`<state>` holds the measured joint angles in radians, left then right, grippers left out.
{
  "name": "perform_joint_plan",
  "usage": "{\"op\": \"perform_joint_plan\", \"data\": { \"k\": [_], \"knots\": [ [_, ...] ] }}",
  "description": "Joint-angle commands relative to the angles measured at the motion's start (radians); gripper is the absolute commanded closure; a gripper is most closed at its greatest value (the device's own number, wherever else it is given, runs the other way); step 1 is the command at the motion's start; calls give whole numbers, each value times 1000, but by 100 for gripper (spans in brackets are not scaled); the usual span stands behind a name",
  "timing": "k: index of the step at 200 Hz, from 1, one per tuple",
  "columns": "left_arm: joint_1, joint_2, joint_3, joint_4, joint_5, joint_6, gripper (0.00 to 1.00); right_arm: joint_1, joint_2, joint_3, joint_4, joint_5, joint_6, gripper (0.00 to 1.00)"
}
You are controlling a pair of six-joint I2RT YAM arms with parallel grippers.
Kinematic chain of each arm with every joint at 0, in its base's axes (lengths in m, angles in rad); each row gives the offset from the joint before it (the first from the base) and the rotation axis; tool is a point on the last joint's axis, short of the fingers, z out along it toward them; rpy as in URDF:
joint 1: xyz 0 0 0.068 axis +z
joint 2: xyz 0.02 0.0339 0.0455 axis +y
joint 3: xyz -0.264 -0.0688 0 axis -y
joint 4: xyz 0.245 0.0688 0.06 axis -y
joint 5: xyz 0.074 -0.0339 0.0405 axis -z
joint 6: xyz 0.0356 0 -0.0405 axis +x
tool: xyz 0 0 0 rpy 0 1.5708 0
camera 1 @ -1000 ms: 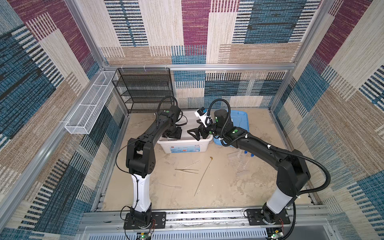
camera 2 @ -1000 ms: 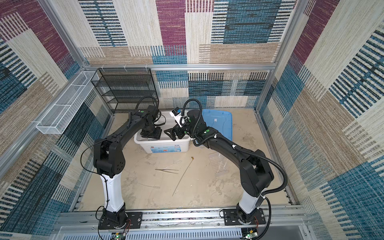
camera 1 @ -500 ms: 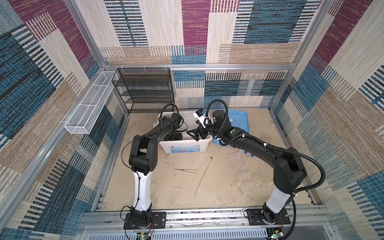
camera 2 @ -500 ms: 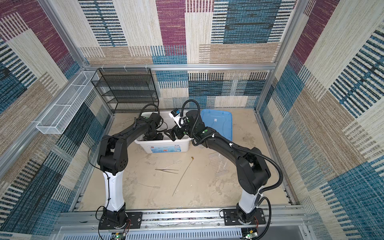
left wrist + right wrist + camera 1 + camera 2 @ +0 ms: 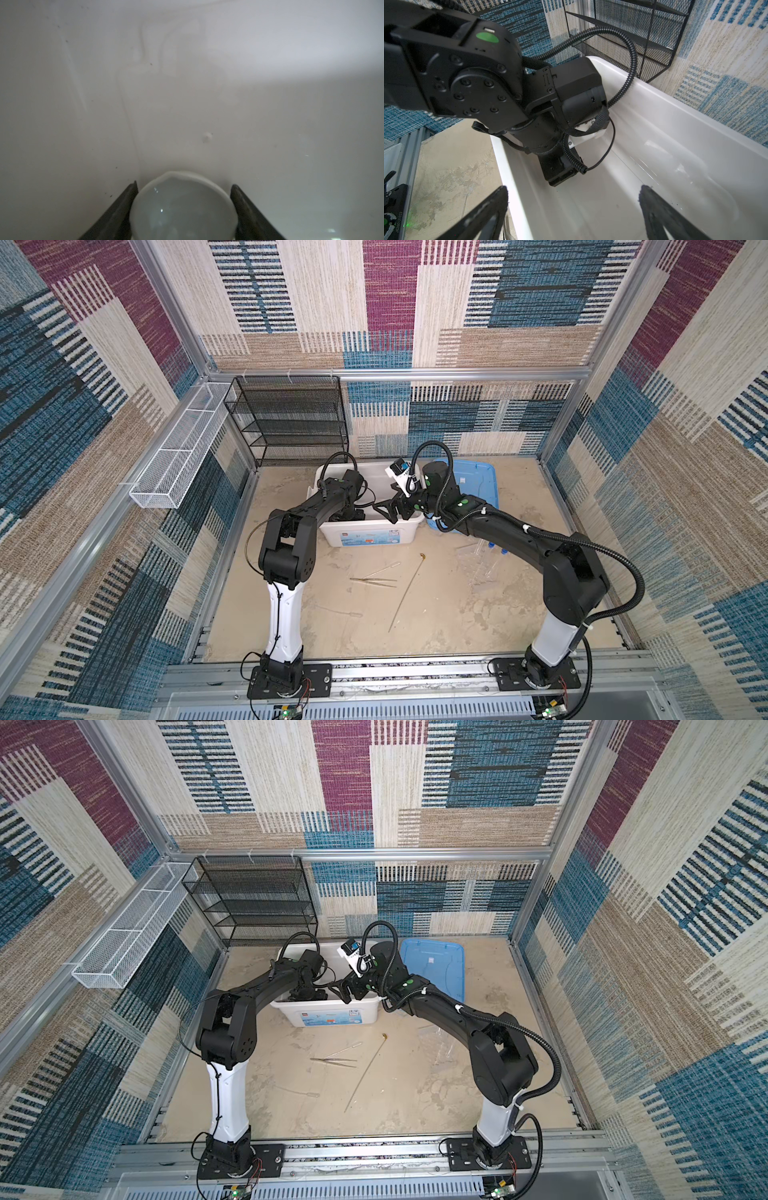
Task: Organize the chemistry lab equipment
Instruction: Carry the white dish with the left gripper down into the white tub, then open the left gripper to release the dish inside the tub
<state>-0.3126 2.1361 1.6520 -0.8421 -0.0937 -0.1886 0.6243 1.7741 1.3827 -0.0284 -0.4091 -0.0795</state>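
In the left wrist view, a small white round dish (image 5: 182, 209) sits between the dark fingers (image 5: 124, 203) of my left gripper (image 5: 184, 187), close above the tub's white floor. The fingers are at its two sides. In both top views that gripper (image 5: 345, 514) is down inside the white tub (image 5: 365, 533). My right gripper (image 5: 388, 510) hangs open at the tub's right end and holds nothing. In the right wrist view it (image 5: 573, 207) straddles the tub's wall. On the floor lie metal tweezers (image 5: 374, 580), a clear dropper (image 5: 382, 568), a long thin rod (image 5: 405, 593) and blue-capped tubes (image 5: 490, 556).
A blue lid (image 5: 478, 481) lies flat behind the right arm. A black wire-mesh shelf (image 5: 291, 423) stands against the back wall, and a white wire basket (image 5: 178, 464) hangs on the left wall. Another thin clear piece (image 5: 336, 610) lies near the left arm's base.
My left arm has swung in and lowered its gripper with the dish into the tub. The right gripper has shifted only slightly and stays open.
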Motion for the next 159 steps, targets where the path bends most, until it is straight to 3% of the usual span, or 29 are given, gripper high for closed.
{"op": "perform_joint_plan", "data": {
  "k": [1, 25, 74, 159],
  "knots": [
    [0, -13, -6, 21, 13, -11, 25, 0, -2, 9, 6, 6, -10, 1],
    [0, -29, -1, 21, 17, -6, 13, 0, -10, 9, 0, 12, -18, 1],
    [0, -81, 3, 19, 27, -1, 2, 0, -27, 6, -5, 22, -22, 1],
    [2, -160, 22, 5, 65, -9, 1, 0, -72, 9, -22, 49, -32, 1]
  ]
}}
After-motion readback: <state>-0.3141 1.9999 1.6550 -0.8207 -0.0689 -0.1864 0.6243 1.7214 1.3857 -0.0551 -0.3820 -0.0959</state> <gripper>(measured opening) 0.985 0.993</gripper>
